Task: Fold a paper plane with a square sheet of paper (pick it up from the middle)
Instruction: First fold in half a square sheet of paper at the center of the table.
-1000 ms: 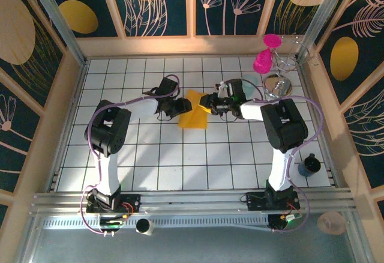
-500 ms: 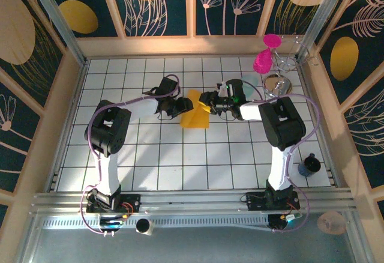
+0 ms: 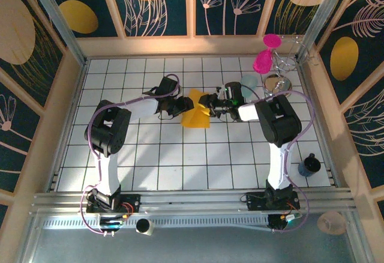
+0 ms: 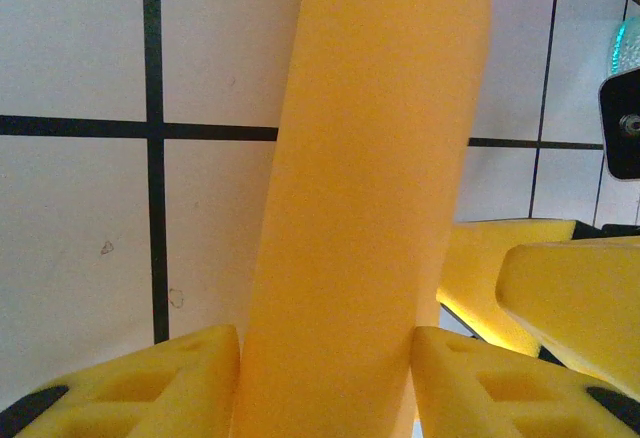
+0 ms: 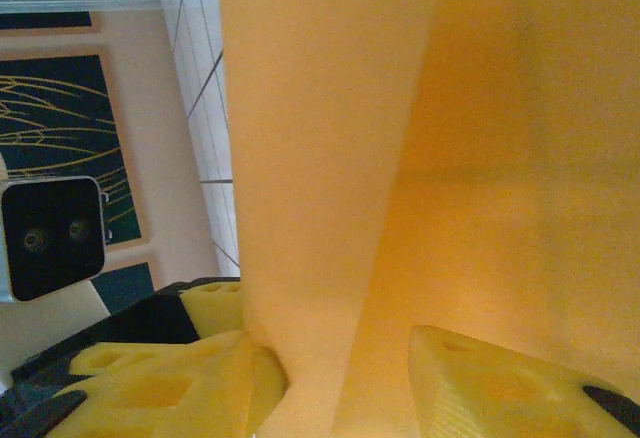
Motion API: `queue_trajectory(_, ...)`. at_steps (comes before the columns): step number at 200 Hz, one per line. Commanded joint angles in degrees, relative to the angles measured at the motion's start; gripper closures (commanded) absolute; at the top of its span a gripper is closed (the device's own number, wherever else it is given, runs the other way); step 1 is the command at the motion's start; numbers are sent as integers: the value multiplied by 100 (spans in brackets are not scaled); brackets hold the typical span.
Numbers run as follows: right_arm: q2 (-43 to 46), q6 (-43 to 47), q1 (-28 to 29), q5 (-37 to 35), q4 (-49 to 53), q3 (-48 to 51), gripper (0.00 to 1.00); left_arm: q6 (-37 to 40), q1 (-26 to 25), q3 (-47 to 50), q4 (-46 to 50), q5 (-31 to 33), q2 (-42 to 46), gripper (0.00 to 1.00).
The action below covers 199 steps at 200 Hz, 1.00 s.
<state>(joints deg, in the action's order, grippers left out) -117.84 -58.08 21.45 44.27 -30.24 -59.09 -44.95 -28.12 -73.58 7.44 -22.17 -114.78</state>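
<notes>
The square sheet of paper (image 3: 195, 117) is orange-yellow and stands bent up off the tiles at mid-table, between both grippers. My left gripper (image 3: 185, 107) meets it from the left. In the left wrist view the sheet (image 4: 370, 158) rises as a curved band that fills the gap of the left gripper (image 4: 325, 358), and both yellow fingers touch it. My right gripper (image 3: 206, 102) meets it from the right. In the right wrist view a folded flap of the sheet (image 5: 320, 108) runs down into the right gripper (image 5: 330, 358), creased against the left finger (image 5: 180, 383). No paper plane shape shows.
A pale teal cup (image 3: 249, 83), two pink pieces (image 3: 262, 62) and a shiny round dish (image 3: 278, 84) stand at the back right. A dark cup (image 3: 310, 165) sits near the right edge. Wooden walls ring the tiled table (image 3: 150, 155).
The right gripper has turned a little, almost in place. The sheet between them has kept about the same width and height. The left arm has hardly moved.
</notes>
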Motion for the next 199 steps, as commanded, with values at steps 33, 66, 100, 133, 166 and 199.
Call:
queue_trajectory(33,-217,-448,41,240,-1047,-54,61,-108,-9,-64,-117,-190,114,52)
queue_trajectory(66,-222,-508,46,214,-1266,-15,65,-103,-9,-51,-109,-175,145,52)
queue_trajectory(100,-222,-296,87,153,-1135,-41,74,-101,-7,-43,-102,-167,154,53)
queue_trajectory(133,-198,46,115,1,-797,-158,88,-71,-2,-51,-37,-114,263,53)
queue_trajectory(166,50,588,118,-246,-130,-351,97,-25,89,109,39,59,616,49)
queue_trajectory(199,489,1204,253,-425,786,-476,99,-36,386,639,-86,264,1314,40)
